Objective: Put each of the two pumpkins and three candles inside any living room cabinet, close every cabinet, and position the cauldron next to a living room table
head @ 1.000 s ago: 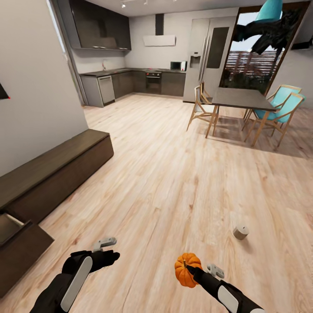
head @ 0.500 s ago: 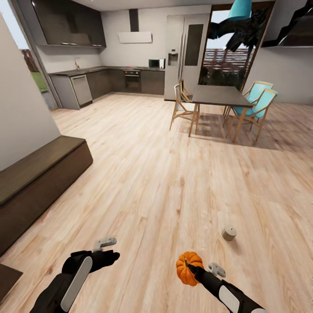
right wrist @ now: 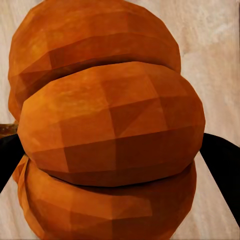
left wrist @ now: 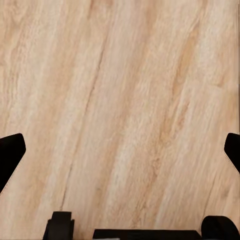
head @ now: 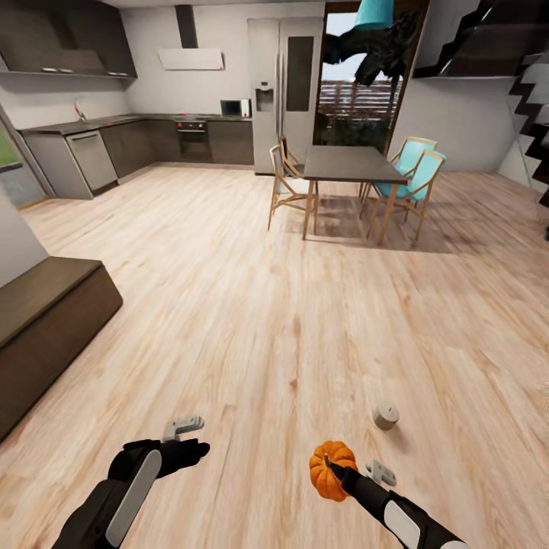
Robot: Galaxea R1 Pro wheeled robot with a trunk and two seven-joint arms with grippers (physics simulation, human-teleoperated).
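Note:
My right gripper [head: 340, 467] is shut on an orange ribbed pumpkin [head: 329, 473], held low over the wooden floor; up close the pumpkin [right wrist: 110, 125] sits between the two dark fingers [right wrist: 220, 160]. A short beige-grey candle [head: 386, 416] lies on the floor a little beyond and to the right of it. My left gripper [head: 195, 450] hangs open over bare floor, its fingertips [left wrist: 11, 152] wide apart. One end of the long dark brown cabinet [head: 46, 320] stands against the wall at the left. The cauldron is out of view.
A dark dining table [head: 347, 163] with wooden and teal chairs [head: 408, 179] stands far ahead. The kitchen counter [head: 114, 141] and fridge [head: 278, 84] line the back wall. Stairs [head: 534, 99] rise at the far right.
The camera has swung to the right, so the cabinet has slid toward the left edge and its open drawer has left the picture. Both arms keep their pose, pumpkin still held.

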